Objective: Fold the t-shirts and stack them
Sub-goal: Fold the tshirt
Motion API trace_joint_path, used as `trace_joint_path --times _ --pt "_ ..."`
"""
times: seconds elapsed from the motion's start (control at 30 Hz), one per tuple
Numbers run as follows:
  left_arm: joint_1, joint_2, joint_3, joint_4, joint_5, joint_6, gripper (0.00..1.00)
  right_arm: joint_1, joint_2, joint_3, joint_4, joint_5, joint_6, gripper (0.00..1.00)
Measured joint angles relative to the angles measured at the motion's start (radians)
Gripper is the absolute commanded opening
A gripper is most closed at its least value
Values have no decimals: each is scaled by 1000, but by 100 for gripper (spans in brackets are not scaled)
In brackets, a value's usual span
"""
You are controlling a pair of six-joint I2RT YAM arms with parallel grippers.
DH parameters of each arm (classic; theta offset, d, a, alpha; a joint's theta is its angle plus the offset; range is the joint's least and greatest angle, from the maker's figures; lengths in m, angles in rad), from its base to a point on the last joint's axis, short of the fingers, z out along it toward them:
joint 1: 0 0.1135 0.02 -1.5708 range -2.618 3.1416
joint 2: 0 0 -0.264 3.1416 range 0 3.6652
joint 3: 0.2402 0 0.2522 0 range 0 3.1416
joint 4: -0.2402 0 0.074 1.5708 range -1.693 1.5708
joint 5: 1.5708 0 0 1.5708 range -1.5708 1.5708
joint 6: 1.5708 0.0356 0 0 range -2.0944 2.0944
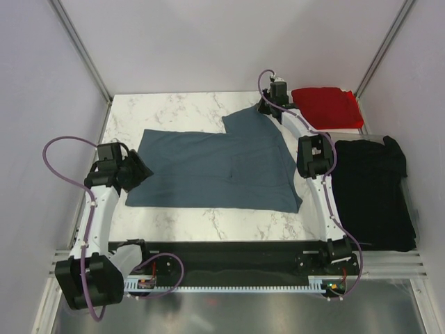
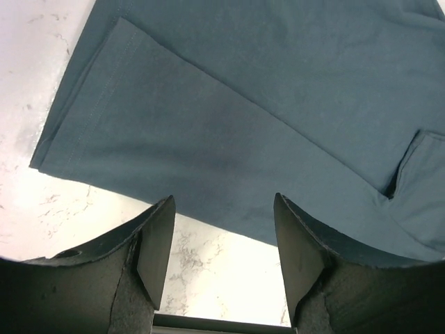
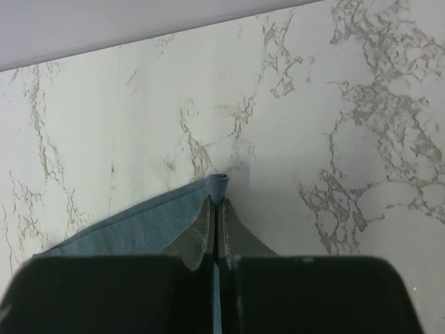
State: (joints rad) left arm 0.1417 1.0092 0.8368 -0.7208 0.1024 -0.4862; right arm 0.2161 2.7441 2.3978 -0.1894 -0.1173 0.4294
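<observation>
I have my right claw (image 3: 216,209) pinched shut on the blue-grey t-shirt (image 3: 142,223) hem to fold it over; my left claw (image 2: 222,202) hangs open, cloth just ahead

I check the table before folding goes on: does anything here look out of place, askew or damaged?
Nothing looks damaged or spilled. The blue-grey shirt lies a little askew, one corner pinched by the right gripper at the far side. The black shirt lies loose at the right, the red shirt already folded.
</observation>
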Motion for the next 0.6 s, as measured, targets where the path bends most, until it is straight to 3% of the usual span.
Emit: trace_joint_path --times 0.2,0.43,0.6 --pt "-1 311 139 82 -53 -44 59 -2 -93 -122 -33 -22 0 0" --pt "33 787 619 175 -122 -43 56 13 -344 -412 -63 -74 4 0" --pt "53 1052 871 191 -128 -43 57 43 -517 -578 -55 -97 7 0"
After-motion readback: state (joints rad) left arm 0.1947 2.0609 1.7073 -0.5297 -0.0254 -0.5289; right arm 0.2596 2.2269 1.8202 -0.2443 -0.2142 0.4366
